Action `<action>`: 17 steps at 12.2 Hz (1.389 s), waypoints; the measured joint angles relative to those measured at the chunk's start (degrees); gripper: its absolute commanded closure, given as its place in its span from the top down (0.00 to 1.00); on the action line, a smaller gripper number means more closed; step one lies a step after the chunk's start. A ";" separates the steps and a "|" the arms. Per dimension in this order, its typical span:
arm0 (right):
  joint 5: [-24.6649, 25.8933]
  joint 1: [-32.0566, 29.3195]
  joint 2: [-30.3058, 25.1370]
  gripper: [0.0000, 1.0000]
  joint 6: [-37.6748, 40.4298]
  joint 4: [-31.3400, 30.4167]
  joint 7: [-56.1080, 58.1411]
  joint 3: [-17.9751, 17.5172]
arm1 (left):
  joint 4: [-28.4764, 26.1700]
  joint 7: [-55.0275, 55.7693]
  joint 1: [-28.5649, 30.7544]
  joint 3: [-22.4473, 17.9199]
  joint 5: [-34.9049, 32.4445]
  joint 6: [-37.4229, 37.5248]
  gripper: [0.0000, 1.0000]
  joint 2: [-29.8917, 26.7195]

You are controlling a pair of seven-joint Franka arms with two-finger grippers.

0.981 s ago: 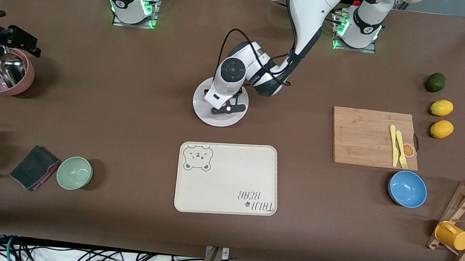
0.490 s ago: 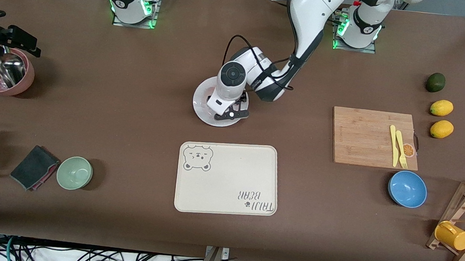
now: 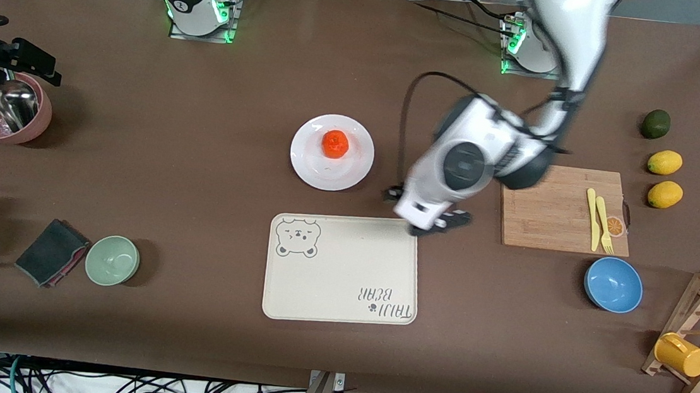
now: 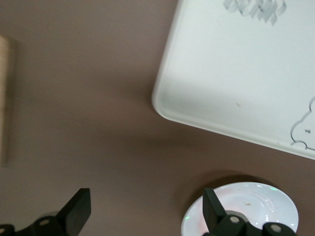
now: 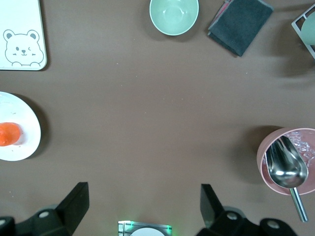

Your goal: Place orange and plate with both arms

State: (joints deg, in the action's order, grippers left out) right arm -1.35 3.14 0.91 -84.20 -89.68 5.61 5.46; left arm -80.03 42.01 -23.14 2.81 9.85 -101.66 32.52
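Small reddish-orange orange sits near the middle of round glossy white plate. Left gripper spread wide, empty, over bare table beside cream bear-print tray. Right gripper waits wide open, empty, above its end of the table.

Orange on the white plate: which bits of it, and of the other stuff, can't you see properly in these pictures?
- Right wrist view: the orange is cut off by the picture's edge, so only part of it shows.
- Left wrist view: the plate is cut off by the edge and partly hidden by a finger; the orange does not show there.
- Front view: the left gripper is blurred.
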 measured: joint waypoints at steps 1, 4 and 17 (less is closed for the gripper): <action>0.00 0.00 0.00 1.00 0.00 0.00 0.00 0.00 | -0.02 -4.83 3.88 -0.03 -0.06 3.31 1.00 -1.55; 0.00 -0.01 0.00 1.00 0.01 0.00 0.00 0.02 | -0.10 -15.96 14.04 -0.18 -0.27 7.78 1.00 -2.80; -0.09 -0.01 0.33 1.00 -0.01 0.00 0.00 0.04 | -17.14 -37.67 24.02 -2.19 -7.03 7.00 1.00 -32.21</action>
State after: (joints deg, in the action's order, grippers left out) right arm -1.45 3.13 1.25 -84.20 -89.67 5.61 5.50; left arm -97.17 4.34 0.88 0.62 2.82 -94.66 0.32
